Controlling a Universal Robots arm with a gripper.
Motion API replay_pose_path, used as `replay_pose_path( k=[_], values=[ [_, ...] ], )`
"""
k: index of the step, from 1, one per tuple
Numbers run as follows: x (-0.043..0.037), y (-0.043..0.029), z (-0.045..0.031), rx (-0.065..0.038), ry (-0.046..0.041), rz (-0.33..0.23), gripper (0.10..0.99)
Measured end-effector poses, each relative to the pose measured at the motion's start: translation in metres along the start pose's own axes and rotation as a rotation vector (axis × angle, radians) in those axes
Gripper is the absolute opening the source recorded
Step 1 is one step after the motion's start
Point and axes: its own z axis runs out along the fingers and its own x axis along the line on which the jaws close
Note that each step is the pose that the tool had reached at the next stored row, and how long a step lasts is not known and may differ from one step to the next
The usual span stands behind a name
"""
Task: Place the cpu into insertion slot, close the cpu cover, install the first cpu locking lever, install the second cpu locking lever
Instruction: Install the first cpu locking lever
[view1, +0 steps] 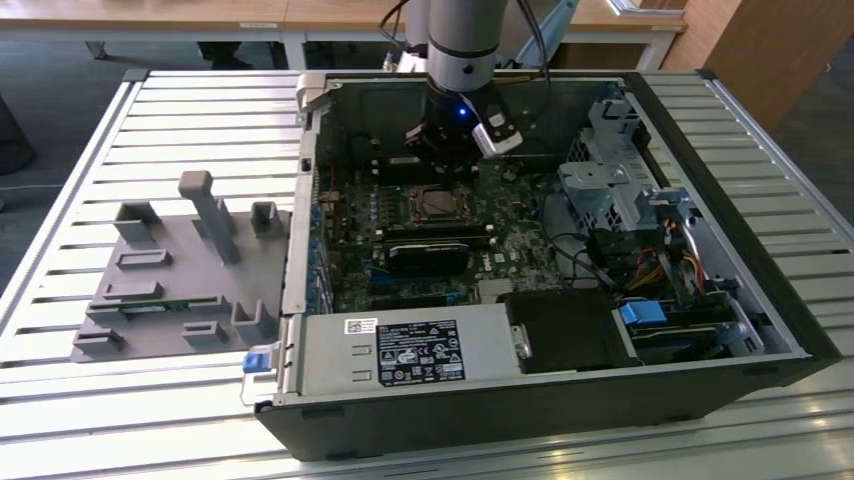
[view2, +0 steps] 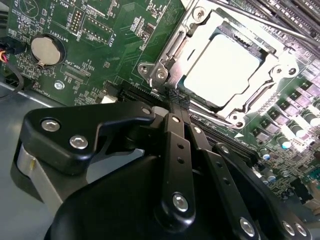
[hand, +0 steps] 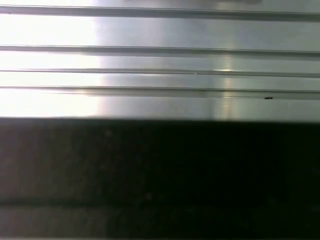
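Your gripper (view2: 176, 97) sat at frame center in the second wrist view, tips pinched together, holding nothing, touching the cpu cover (view2: 167, 67) edge, probably to press it. The cpu (view2: 221, 68) sat upper right, seated in the insertion slot (view1: 434, 204).

An open black computer case (view1: 747, 375) is laid on a slatted metal table (view1: 80, 140), with grey moulded fixtures (view1: 180, 270) set beside it toward the exterior view's left.
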Motion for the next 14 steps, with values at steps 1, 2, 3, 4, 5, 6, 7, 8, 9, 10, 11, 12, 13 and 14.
replay_pose_path(
  k=[1, 2, 3, 4, 5, 6, 7, 8, 9, 10, 11, 12, 13, 14],
  values=[
    [0.0, 0.0, -0.0004, 0.0, 0.0001, 0.0, 0.106],
    [0.0, 0.0, -0.0006, 0.0, 0.0, 0.0, 0.106],
    [0.0, 0.0, -0.0006, 0.0, -0.0001, 0.0, 0.106],
    [0.0, 0.0, -0.0006, 0.001, -0.0002, 0.0, 0.106],
    [0.0, 0.0, -0.0006, 0.002, -0.0002, 0.0, 0.106],
    [0.0, 0.0001, -0.0006, 0.005, 0.0, 0.0, 0.106],
    [0.0, 0.0001, -0.0005, 0.01, 0.0, 0.0, 0.106],
    [0.0, 0.0001, -0.0002, 0.014, 0.0, 0.0, 0.106],
    [-0.0001, 0.0001, 0.0001, 0.018, -0.0001, 0.0, 0.106],
    [-0.0001, 0.0001, 0.0004, 0.022, 0.0, 0.0, 0.106],
    [-0.0001, 0.0001, 0.0008, 0.025, 0.0, 0.0, 0.106],
    [-0.0002, 0.0002, 0.0013, 0.027, 0.0001, 0.0, 0.106],
    [-0.0004, 0.0004, 0.0018, 0.029, 0.0003, -0.001, 0.106],
    [-0.0005, 0.0006, 0.0024, 0.029, 0.0005, -0.001, 0.106]
  ],
)
